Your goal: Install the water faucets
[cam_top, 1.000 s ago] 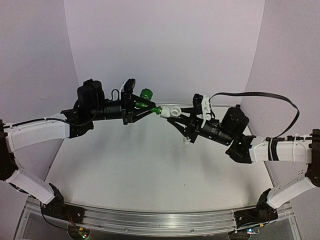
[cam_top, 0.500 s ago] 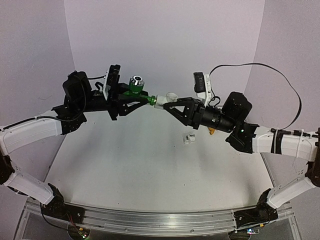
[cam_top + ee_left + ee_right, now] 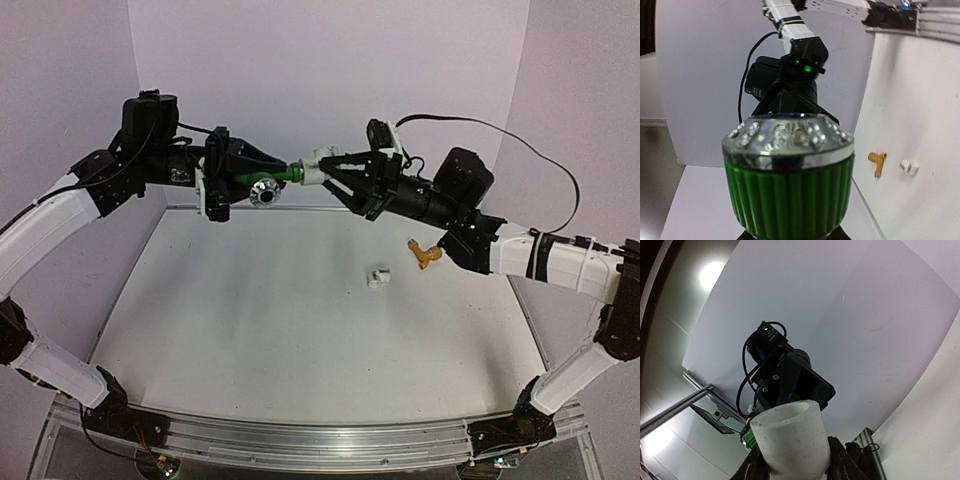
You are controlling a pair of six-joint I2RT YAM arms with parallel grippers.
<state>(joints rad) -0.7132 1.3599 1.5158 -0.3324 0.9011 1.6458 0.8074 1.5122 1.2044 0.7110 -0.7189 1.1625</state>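
The green water faucet (image 3: 268,187) hangs in the air near the back wall with my left gripper (image 3: 262,176) shut on it. Its silver-capped knob (image 3: 789,186) fills the left wrist view. The faucet's green stem (image 3: 291,174) meets the end of a white pipe fitting (image 3: 318,168). My right gripper (image 3: 338,176) is shut on that fitting, with a dark finger (image 3: 842,460) on each side of the white cylinder (image 3: 790,437). How far the stem sits inside the fitting is hidden. The yellow-gold water faucet (image 3: 427,254) lies on the table at the right.
A second small white fitting (image 3: 378,278) lies on the white table (image 3: 250,340), left of the yellow faucet. Both pieces also show in the left wrist view, the yellow faucet (image 3: 877,163) and the white fitting (image 3: 909,167). White walls (image 3: 330,80) stand close behind the grippers.
Both arms have risen and moved back toward the wall, keeping the green faucet and white fitting end to end. The faucet has turned, so its knob now points away from the wall.
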